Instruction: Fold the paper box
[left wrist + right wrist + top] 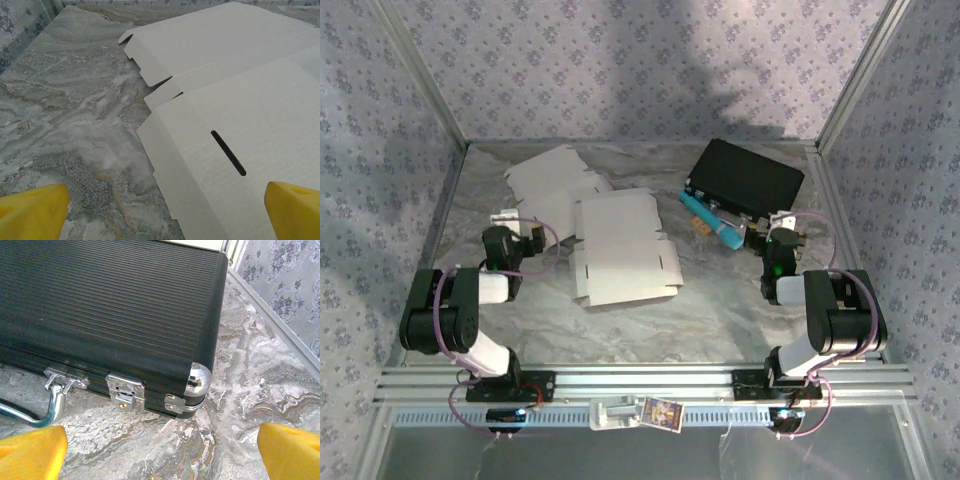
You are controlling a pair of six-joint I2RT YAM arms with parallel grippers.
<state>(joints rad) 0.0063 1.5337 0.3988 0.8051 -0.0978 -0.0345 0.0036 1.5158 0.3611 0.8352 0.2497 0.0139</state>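
Note:
The paper box lies as a flat white blank (620, 250) in the middle of the marble table. A second flat white blank (552, 180) lies behind it to the left, and the two overlap slightly. My left gripper (520, 232) hovers low at the far blank's left edge, open, with nothing between its yellow fingertips (32, 212). In the left wrist view the far blank's panel with a dark slot (228, 152) lies ahead on the right, and its other panel (215, 35) lies beyond it. My right gripper (775, 228) is open and empty, facing the black case.
A black ribbed case (745, 178) with metal latches (125, 392) and a chrome corner (199, 380) lies at the back right. A teal object (712, 222) rests against its front. Patterned walls enclose the table on three sides. Bare marble (75, 100) lies left of the blanks.

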